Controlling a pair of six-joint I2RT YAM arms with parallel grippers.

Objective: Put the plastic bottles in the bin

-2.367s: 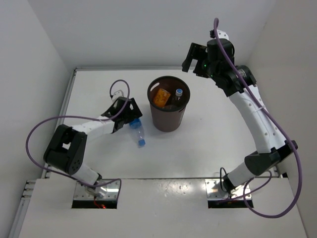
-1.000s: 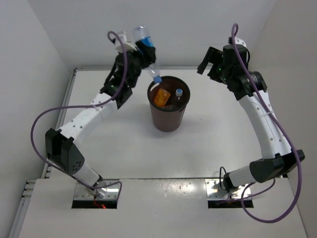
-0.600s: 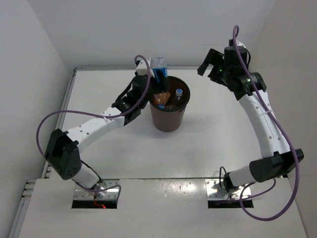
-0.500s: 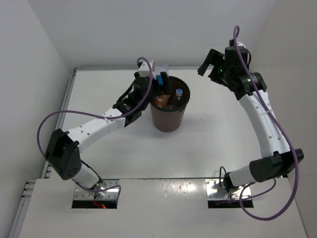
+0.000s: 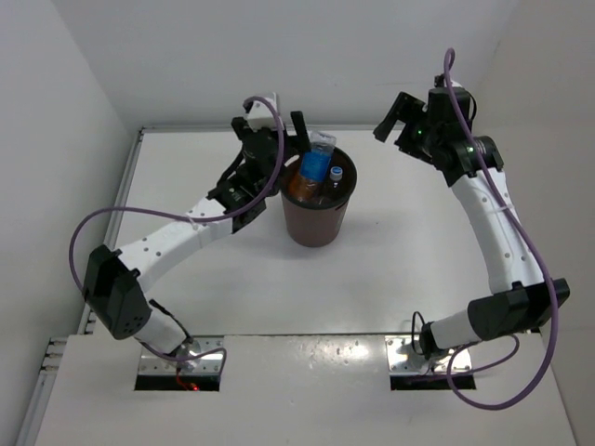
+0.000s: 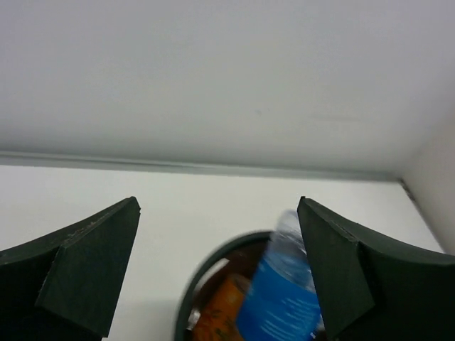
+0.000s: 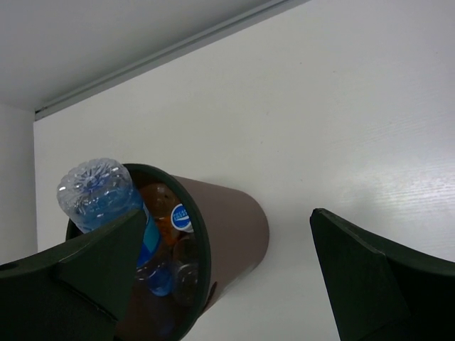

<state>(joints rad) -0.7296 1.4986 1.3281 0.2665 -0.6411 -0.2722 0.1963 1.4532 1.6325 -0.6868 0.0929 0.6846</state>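
Note:
The dark brown bin (image 5: pixel 316 223) stands mid-table. The clear bottle with the blue label (image 5: pixel 315 163) stands tilted inside it, its base above the rim. An orange bottle (image 5: pixel 296 185) and a bottle with a white-blue cap (image 5: pixel 336 173) also lie in the bin. My left gripper (image 5: pixel 272 128) is open and empty just above the bin's left rim, next to the blue-label bottle. The left wrist view shows that bottle (image 6: pixel 284 298) free between wide fingers (image 6: pixel 85 263). My right gripper (image 5: pixel 398 113) is open and empty, raised at the back right. It sees the bin (image 7: pixel 231 227) and the bottle (image 7: pixel 99 192).
White walls close the table at the back and both sides; the back wall edge (image 5: pixel 204 128) runs just behind the left gripper. The arm bases (image 5: pixel 181 358) sit at the near edge.
The left gripper lifted the blue-label bottle from the table, carried it over the bin and let it go; the bottle now rests in the bin. The right arm shifted slightly right.

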